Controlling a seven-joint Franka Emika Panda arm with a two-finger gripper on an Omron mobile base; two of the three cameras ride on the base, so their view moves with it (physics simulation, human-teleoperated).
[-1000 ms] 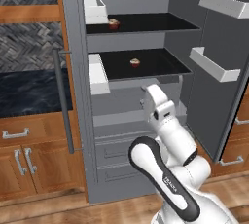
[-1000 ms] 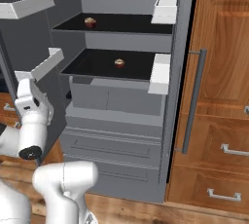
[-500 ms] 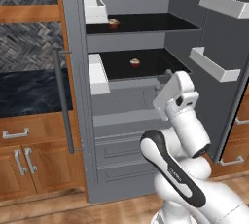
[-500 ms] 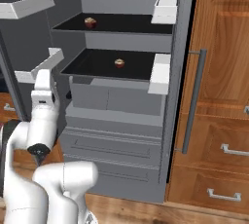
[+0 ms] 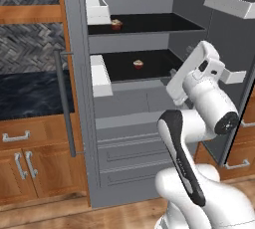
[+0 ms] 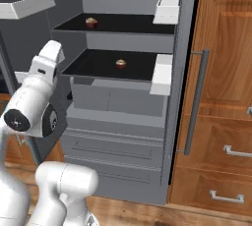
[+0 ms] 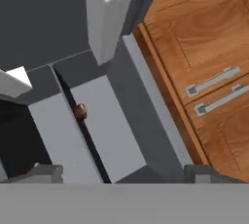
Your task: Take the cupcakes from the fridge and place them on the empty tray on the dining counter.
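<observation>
Arm swings right, up toward the open fridge shelves

The two-finger gripper [image 7: 121,172], jaws wide and empty, now faces the tall grey fridge [image 5: 124,138]; both small tan-topped cupcakes [image 5: 138,64] remain unpicked.

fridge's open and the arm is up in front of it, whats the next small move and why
Probably level the gripper and ease it in toward the cupcake on the lower shelf. The gripper is open and holds nothing, the fridge doors stand wide, and that cupcake sits nearer than the cupcake on the upper shelf.
</observation>
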